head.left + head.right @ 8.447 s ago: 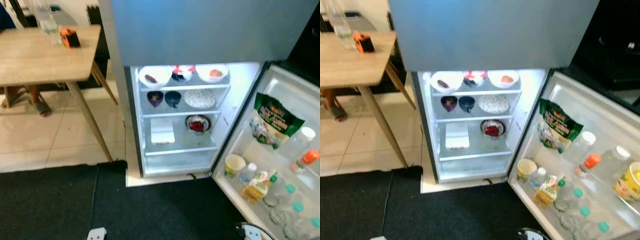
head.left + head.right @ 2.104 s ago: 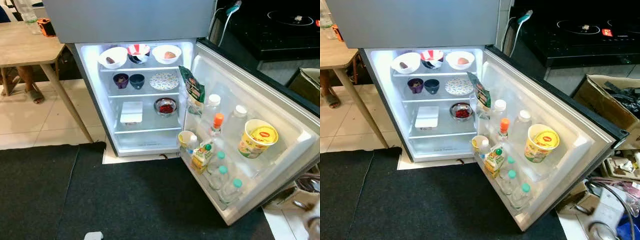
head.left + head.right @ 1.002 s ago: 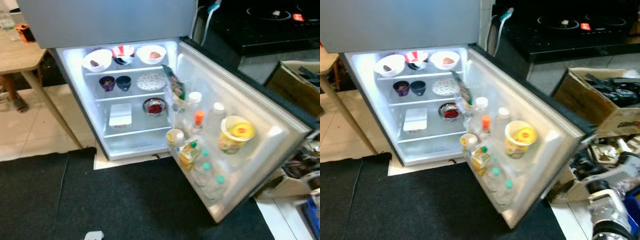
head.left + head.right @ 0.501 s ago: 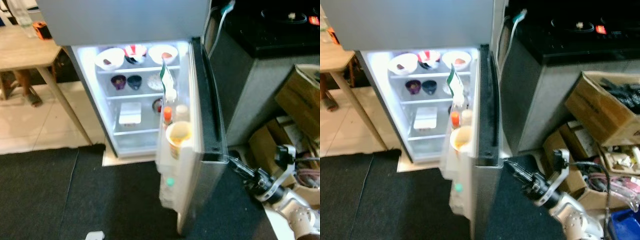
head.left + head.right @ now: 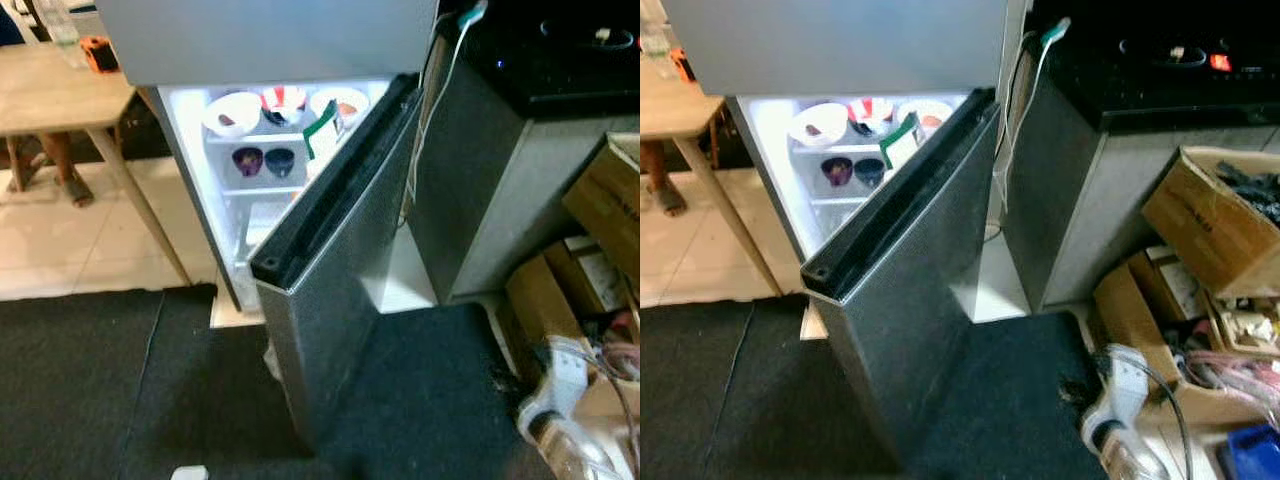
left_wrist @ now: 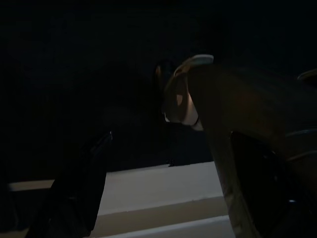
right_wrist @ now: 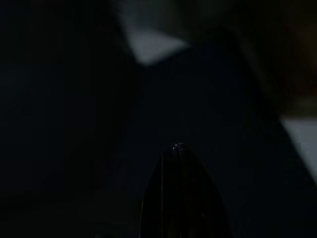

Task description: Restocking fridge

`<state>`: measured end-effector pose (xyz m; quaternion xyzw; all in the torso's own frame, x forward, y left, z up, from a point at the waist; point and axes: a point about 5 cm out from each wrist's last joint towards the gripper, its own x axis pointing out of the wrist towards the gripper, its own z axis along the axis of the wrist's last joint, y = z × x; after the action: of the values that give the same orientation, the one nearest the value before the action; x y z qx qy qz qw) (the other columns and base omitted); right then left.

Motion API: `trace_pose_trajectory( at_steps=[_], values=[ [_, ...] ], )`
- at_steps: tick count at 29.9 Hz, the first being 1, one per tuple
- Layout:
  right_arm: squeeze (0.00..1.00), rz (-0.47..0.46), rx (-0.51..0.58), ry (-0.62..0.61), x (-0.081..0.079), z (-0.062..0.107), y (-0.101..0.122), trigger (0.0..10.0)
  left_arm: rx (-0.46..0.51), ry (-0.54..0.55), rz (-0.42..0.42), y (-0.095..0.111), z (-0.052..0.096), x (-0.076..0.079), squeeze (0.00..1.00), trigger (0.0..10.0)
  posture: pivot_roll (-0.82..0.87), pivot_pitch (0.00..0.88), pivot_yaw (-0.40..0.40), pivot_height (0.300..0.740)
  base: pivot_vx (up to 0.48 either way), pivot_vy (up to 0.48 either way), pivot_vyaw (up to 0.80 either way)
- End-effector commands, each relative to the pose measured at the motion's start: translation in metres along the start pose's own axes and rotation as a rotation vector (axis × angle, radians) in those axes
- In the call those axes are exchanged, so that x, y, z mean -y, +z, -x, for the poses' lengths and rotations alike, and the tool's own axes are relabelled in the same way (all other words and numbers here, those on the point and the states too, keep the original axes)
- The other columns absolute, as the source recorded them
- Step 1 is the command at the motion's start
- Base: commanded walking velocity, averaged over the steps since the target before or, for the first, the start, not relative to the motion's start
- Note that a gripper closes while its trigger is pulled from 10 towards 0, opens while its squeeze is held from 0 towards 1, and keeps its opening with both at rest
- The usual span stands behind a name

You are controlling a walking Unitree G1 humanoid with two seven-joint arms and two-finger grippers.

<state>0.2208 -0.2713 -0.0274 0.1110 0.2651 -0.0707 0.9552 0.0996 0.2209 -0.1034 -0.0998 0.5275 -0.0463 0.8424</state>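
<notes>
Left eye view: fridge door half hides lit shelves.

No readable text, labels or numbers anywhere; pictures too blurred.

— How did the fridge stand?
— Its grey door hung half shut, black seal on top, with the lit inside showing behind it.
— And inside the fridge?
— White bowls sat on the top shelf, two dark cups just below.
</notes>
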Motion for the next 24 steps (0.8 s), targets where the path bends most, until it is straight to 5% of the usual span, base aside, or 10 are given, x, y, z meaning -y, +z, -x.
trace_pose_trajectory(
  at_steps=[1,5,11,24],
  values=[
    [0.0,-0.024,-0.07,0.002,0.0,0.005,-0.018,10.0,-0.026,-0.025,-0.005,-0.006,-0.003,0.009,0.0,10.0,-0.08,0.064,-0.004,0.74,0.0,0.0,0.0],
    [0.0,-0.148,-0.253,0.006,0.008,0.028,-0.065,10.0,-0.014,-0.019,-0.015,0.001,-0.006,0.012,0.0,10.0,-0.07,0.041,-0.016,0.74,0.0,0.0,0.16],
    [0.0,-0.07,-0.388,-0.056,0.012,0.05,-0.101,10.0,0.004,-0.014,-0.024,0.009,-0.009,0.016,0.0,10.0,-0.06,0.037,-0.018,0.74,0.0,0.0,0.64],
    [0.0,0.115,-0.435,0.014,0.003,0.046,-0.101,10.0,0.002,-0.002,-0.049,0.011,-0.012,0.022,0.0,10.0,-0.08,0.037,-0.032,0.74,0.0,0.0,0.64]
  ],
)
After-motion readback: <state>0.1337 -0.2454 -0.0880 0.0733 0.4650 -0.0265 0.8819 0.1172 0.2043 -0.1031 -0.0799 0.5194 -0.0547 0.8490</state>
